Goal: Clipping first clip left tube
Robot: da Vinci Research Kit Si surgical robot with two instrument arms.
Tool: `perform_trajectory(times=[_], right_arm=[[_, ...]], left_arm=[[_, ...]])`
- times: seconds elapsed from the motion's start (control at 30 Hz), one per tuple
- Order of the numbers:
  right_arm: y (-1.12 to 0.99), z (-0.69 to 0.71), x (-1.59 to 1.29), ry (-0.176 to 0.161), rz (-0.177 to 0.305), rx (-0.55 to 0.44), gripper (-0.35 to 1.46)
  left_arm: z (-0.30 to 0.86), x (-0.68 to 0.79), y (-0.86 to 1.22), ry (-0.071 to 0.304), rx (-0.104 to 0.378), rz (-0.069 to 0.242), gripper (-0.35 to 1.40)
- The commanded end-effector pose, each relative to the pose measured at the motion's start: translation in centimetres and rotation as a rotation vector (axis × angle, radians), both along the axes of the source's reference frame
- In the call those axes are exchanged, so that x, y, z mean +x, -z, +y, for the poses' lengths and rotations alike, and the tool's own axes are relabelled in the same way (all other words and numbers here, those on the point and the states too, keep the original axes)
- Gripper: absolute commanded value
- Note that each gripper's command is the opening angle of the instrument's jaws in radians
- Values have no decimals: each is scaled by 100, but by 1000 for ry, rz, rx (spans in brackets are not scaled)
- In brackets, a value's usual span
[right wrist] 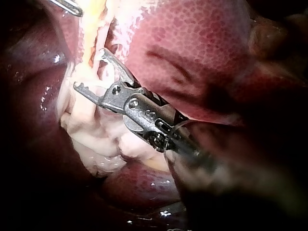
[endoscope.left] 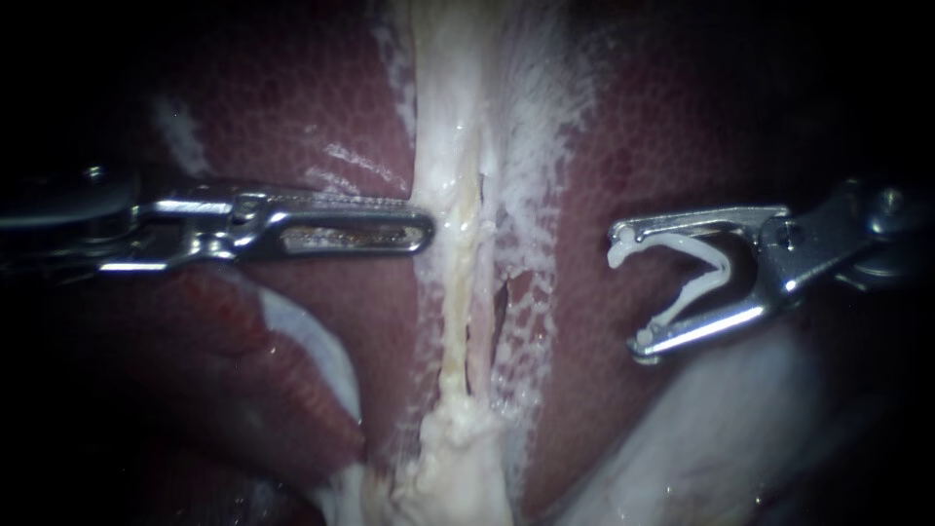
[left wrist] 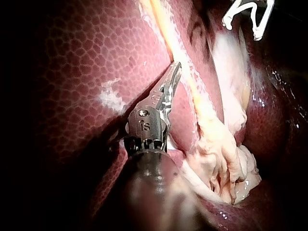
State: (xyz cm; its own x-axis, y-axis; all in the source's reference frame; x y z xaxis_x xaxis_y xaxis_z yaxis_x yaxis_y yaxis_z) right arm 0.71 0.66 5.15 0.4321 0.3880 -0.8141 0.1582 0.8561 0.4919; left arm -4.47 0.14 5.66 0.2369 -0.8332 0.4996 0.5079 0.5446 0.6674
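Note:
A pale yellowish tube [endoscope.left: 456, 292] runs top to bottom down the middle of the endoscope view, between white filmy tissue, and ends in a lumpy white mass [endoscope.left: 453, 463]. My left instrument [endoscope.left: 427, 232] lies level, its long slotted jaws shut, their tip against the tube's left edge. My right instrument [endoscope.left: 628, 292] stands right of the tube and apart from it. Its jaws are spread wide with an open white clip [endoscope.left: 696, 268] seated between them, mouth toward the tube. In the right wrist view those jaws [right wrist: 90, 68] hang over the white mass [right wrist: 91, 130].
Dark red liver [endoscope.left: 292, 107] lies on both sides of the tube. A slit [endoscope.left: 502, 307] shows in the white film just right of the tube. Smooth pale tissue [endoscope.left: 721, 429] fills the lower right. The clip [left wrist: 245, 14] shows ahead of my left instrument [left wrist: 176, 67].

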Motion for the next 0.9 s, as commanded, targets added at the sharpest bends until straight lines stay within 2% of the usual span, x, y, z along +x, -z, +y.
perform_trajectory(times=[0.03, 0.3, 0.5, 0.57, 0.9], right_arm=[[0, 0, 0, 0, 0, 0, 60], [-1, -1, 0, 1, 0, -1, 60], [-6, -9, 3, 0, -1, -8, 60], [-8, -12, 6, 0, -2, -4, 60], [-23, -30, 27, 12, 1, 7, 60]], left_arm=[[0, 0, 0, 0, 0, 0, -35], [-2, 6, 9, -2, 3, -3, -35], [1, 18, 30, -9, 13, -11, -35], [2, 23, 39, -6, 14, -6, -35], [2, 38, 73, 20, 15, -26, -35]])
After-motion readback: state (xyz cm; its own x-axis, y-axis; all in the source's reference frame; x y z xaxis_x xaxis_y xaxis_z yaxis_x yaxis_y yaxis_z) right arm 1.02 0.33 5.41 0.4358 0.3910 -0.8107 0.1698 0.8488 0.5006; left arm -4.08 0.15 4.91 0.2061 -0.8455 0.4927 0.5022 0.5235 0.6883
